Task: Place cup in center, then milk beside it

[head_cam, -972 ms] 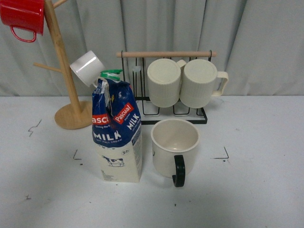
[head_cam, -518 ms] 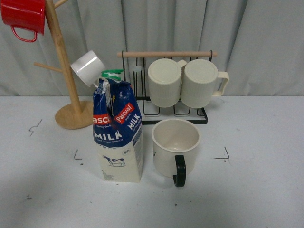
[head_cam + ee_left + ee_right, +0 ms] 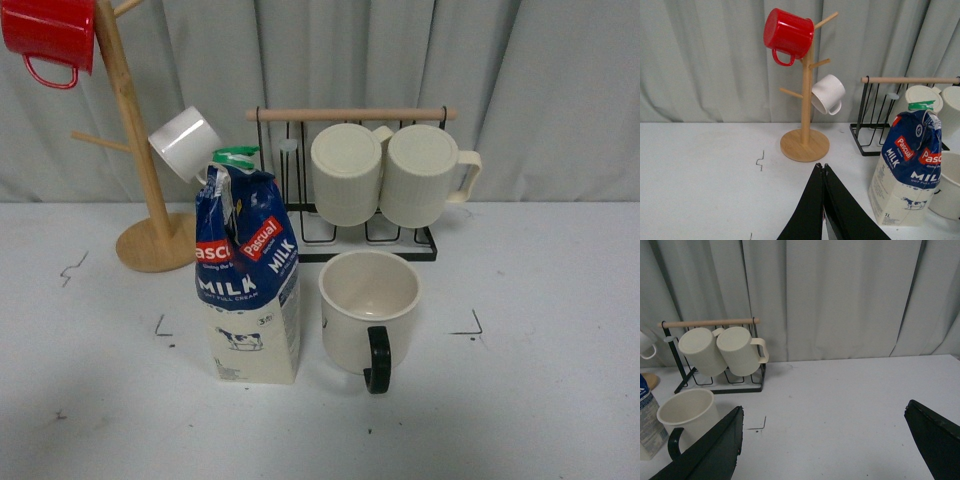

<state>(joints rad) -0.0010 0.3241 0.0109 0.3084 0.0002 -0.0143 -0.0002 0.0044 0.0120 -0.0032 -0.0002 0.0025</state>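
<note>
The cup [image 3: 368,312], a wide cream mug with a black loop handle facing the front, stands upright in the middle of the white table. The milk [image 3: 248,280], a blue and cream Pascual carton with a green cap, stands upright just left of the cup, close beside it. Neither arm shows in the front view. My left gripper [image 3: 822,166] is shut and empty, over the table left of the milk [image 3: 910,170]. My right gripper [image 3: 824,415] is wide open and empty, over the table right of the cup [image 3: 687,415].
A wooden mug tree [image 3: 150,240] at the back left holds a red mug [image 3: 48,35] and a small white mug [image 3: 185,143]. A black wire rack [image 3: 350,245] with a wooden bar holds two ribbed cream mugs [image 3: 385,175] behind the cup. Grey curtains close the back.
</note>
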